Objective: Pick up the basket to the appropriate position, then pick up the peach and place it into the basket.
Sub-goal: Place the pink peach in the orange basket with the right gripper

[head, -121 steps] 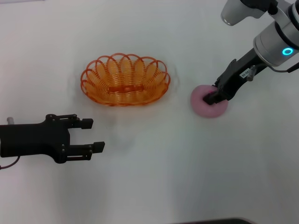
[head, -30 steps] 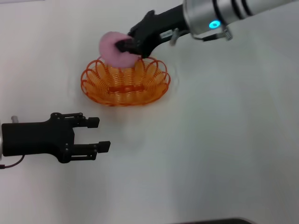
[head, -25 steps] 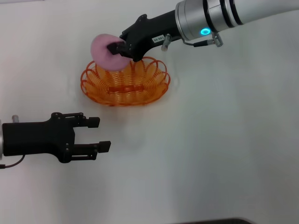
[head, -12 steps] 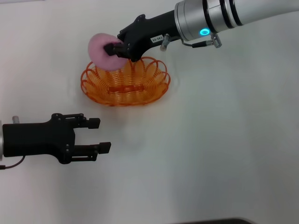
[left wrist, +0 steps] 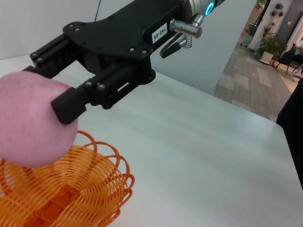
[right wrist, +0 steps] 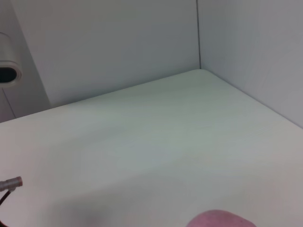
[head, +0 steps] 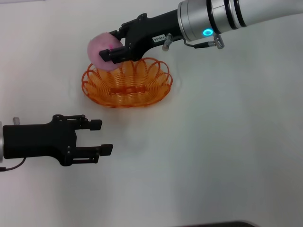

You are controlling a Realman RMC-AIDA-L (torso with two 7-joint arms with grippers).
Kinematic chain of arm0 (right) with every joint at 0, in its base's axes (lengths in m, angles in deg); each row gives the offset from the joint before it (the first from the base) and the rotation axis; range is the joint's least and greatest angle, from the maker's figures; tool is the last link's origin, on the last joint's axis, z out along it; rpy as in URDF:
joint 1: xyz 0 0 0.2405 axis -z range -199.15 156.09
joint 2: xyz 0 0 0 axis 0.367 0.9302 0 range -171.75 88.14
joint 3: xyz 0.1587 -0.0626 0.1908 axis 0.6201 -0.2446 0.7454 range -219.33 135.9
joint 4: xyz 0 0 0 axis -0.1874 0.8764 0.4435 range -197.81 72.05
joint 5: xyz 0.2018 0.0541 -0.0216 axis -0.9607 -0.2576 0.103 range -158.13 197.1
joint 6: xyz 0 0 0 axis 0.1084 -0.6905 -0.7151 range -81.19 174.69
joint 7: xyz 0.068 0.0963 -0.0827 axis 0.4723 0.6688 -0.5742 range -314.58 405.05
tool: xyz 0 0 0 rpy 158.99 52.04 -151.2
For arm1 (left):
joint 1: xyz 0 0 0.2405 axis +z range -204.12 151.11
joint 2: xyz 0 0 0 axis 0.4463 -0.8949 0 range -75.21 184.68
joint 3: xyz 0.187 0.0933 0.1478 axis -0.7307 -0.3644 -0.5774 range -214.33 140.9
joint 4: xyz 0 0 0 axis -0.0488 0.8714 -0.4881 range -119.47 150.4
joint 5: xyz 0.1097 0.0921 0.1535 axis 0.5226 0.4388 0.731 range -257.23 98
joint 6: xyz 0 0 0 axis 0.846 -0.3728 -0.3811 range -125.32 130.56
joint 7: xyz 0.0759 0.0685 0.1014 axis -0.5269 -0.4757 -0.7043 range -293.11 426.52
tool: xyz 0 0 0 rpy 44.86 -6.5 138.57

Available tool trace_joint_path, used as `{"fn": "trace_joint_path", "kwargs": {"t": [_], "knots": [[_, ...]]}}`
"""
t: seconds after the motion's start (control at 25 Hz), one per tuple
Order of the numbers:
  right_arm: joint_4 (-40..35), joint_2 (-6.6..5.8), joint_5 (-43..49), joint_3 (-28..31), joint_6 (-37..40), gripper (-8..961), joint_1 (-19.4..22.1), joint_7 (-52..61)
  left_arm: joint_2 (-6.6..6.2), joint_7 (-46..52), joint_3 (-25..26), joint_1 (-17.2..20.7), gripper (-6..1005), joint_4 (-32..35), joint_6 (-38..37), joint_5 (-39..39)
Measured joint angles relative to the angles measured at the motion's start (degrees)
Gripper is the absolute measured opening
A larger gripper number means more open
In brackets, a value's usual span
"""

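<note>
The orange wire basket [head: 127,90] sits on the white table at the far middle. My right gripper [head: 111,43] hovers over its far left rim, its fingers spread apart with the pale pink peach [head: 97,49] between them, above the basket. The left wrist view shows the same: the right gripper [left wrist: 52,80] around the peach [left wrist: 28,127] just above the basket [left wrist: 71,194]. A sliver of the peach [right wrist: 220,220] shows in the right wrist view. My left gripper [head: 102,136] is open and empty, near the table's left side, in front of the basket.
The white table [head: 213,142] stretches bare to the right and front of the basket. A pale wall [right wrist: 118,42] stands behind the table's far edge.
My right gripper carried the peach from the table's right to above the basket's far left rim. In the last half second its fingers spread apart around the peach. The left arm stayed put.
</note>
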Motion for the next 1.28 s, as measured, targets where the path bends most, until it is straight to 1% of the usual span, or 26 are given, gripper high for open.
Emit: {"fn": "trace_joint_path", "kwargs": {"t": [0.16,0.48,0.72,0.84,0.96,1.12,1.28], "knots": [[0.03,0.00,-0.05,-0.26,0.06,585,-0.05,-0.06,0.00,0.00,0.00,-0.01,751,0.00,-0.24,0.00],[0.03,0.00,-0.09,-0.33,0.06,822,0.01,-0.16,0.00,0.00,0.00,-0.01,751,-0.16,-0.18,0.00],[0.03,0.00,-0.09,-0.38,0.06,885,0.01,-0.18,0.00,0.00,0.01,-0.09,751,-0.53,-0.03,0.00],[0.03,-0.03,-0.09,-0.43,0.18,884,0.06,-0.19,0.00,0.00,0.01,-0.10,751,-0.61,-0.06,0.00],[-0.70,-0.19,-0.09,-0.30,1.20,882,0.98,-0.20,0.00,0.00,0.04,-0.08,751,-0.63,-0.06,0.00],[-4.36,-0.44,-0.19,-0.02,3.91,880,4.43,-0.05,-0.01,0.00,0.26,-0.05,751,-0.63,-0.01,0.00],[-10.85,-0.59,-0.12,0.47,8.32,879,10.61,0.86,-0.05,0.01,0.53,-0.08,751,-0.63,-0.07,-0.03]]}}
